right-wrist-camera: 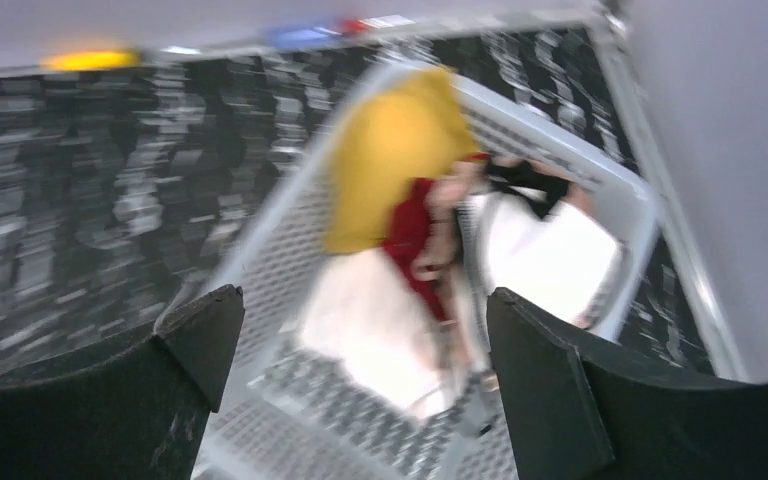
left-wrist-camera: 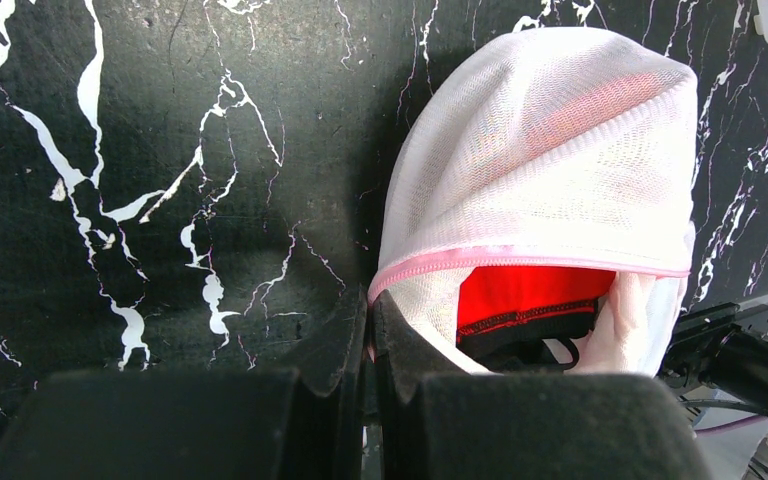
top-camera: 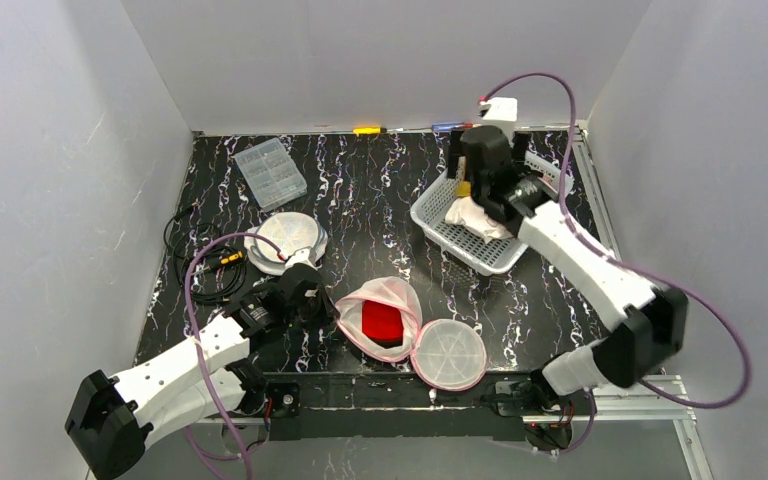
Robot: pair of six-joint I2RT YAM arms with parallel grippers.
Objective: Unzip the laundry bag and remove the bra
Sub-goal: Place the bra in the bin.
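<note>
Left hand [left-wrist-camera: 368, 312] clenched shut at the pink rim of the laundry bag [left-wrist-camera: 550, 150], near the tabletop [top-camera: 360, 200] front. Bag mouth open, red bra [left-wrist-camera: 520, 295] inside. Farther back, right hand [right-wrist-camera: 360, 300] released, spread wide above a white basket [right-wrist-camera: 625, 195] of blurred clothes [right-wrist-camera: 380, 320].

Black table [top-camera: 360, 200], white marble veins.
White mesh laundry bag [left-wrist-camera: 550, 150], pink trim; red bra [left-wrist-camera: 520, 295], black edge; white basket [top-camera: 438, 222]; yellow cloth [right-wrist-camera: 395, 160].
</note>
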